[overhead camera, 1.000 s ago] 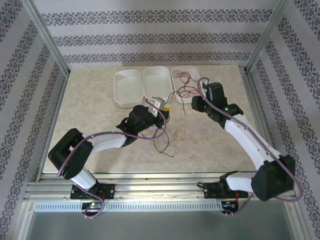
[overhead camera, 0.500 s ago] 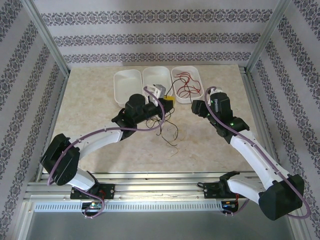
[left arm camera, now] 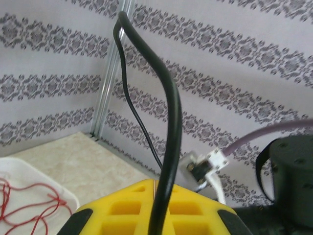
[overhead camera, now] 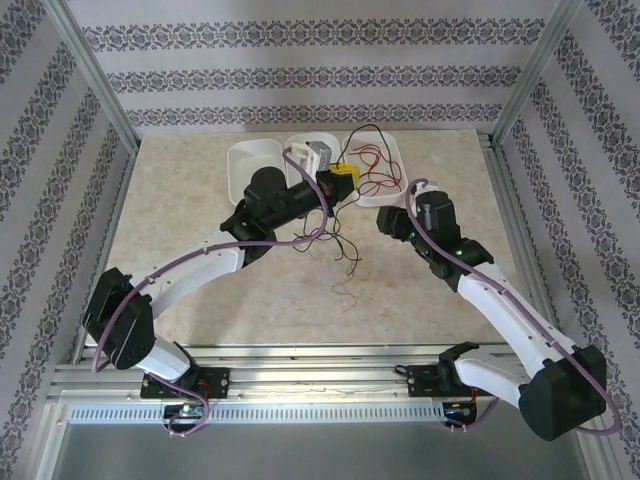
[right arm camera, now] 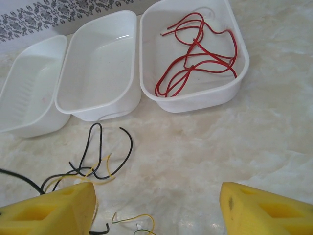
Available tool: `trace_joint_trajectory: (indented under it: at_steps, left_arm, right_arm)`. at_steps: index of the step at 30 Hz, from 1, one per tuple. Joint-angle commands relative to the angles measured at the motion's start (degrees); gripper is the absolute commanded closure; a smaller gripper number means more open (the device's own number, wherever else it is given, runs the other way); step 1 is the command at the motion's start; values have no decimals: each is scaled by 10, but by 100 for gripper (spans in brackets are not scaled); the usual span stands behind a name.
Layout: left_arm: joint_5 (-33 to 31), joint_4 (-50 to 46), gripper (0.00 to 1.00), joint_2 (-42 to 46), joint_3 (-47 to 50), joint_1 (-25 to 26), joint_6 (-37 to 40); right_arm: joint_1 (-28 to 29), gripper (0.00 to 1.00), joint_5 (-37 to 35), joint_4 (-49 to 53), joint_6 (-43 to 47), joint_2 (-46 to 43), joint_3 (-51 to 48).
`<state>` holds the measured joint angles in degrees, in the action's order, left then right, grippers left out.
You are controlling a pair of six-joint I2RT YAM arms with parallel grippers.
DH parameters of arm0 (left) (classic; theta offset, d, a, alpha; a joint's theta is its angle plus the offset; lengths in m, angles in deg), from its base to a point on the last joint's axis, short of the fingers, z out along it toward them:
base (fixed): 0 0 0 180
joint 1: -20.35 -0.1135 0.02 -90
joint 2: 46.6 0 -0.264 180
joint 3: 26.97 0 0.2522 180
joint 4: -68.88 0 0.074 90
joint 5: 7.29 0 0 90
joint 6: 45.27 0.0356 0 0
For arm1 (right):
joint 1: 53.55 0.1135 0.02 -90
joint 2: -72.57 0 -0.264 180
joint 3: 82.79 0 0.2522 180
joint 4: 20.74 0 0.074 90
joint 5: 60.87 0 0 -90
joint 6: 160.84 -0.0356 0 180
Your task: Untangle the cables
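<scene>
The left pincer (left arm camera: 155, 215) is clamped on a black cable (left arm camera: 169, 122), which arches upward from between its yellow fingers (left arm camera: 122, 215). In the top view this pincer is held raised over the middle tray (right arm camera: 100, 58). The right pincer (right arm camera: 156, 208) is spread wide with nothing in it, well above the surface (right arm camera: 220, 147). Red cables (right arm camera: 195, 54) are coiled inside the right tray (right arm camera: 195, 102). Black and yellowish cables (right arm camera: 98, 171) are lying loose on the surface, in front of the trays.
</scene>
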<state>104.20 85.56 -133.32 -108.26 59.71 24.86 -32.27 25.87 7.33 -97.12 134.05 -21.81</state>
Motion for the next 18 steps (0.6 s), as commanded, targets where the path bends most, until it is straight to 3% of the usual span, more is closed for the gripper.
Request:
trace_joint_trajectory:
  at_steps: [1, 13, 18]
  left_arm:
    - [36, 23, 100, 11, -24, -8, -22]
    - [62, -17, 100, 21, -93, -17, -32]
    - [43, -33, 100, 21, -101, -18, -36]
  right_arm:
    - [7, 31, 5, -16, -10, -15, -11]
    - [30, 31, 18, -49, 6, -10, -14]
    - [84, 27, 52, -165, 29, -24, -60]
